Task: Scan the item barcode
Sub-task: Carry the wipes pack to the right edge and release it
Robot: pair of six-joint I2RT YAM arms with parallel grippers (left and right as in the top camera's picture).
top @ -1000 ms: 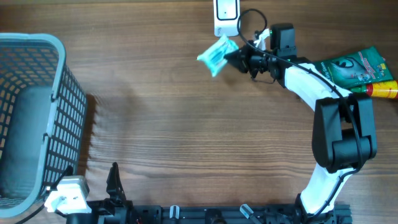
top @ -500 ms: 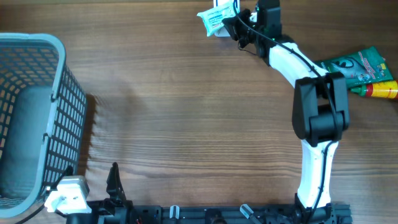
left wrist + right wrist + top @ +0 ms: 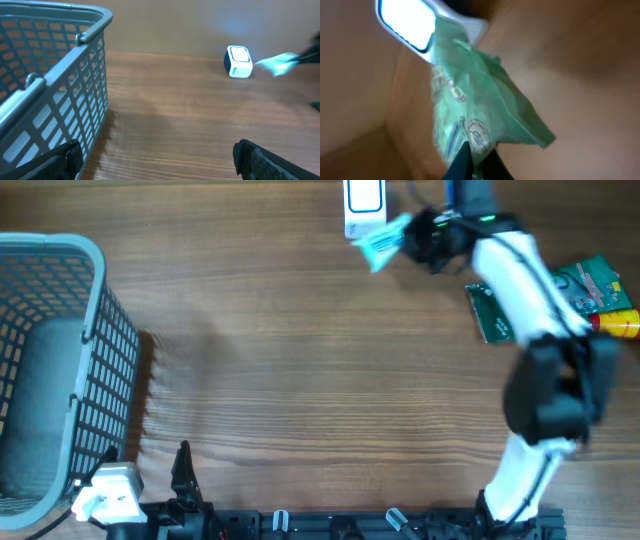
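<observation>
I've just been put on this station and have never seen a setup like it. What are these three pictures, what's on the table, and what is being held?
You are looking at two robot arms at a wooden table, each ending in a two-finger gripper. The top-down picture comes from a fixed camera above; the other two come from a camera on each wrist. The right gripper is shut on a teal packet, held beside the white barcode scanner at the table's far edge. Its wrist view shows that packet close up with the scanner's lit window behind it. The left gripper is open and holds nothing, near a grey basket. A green packet and a yellow bottle lie at the right.
</observation>
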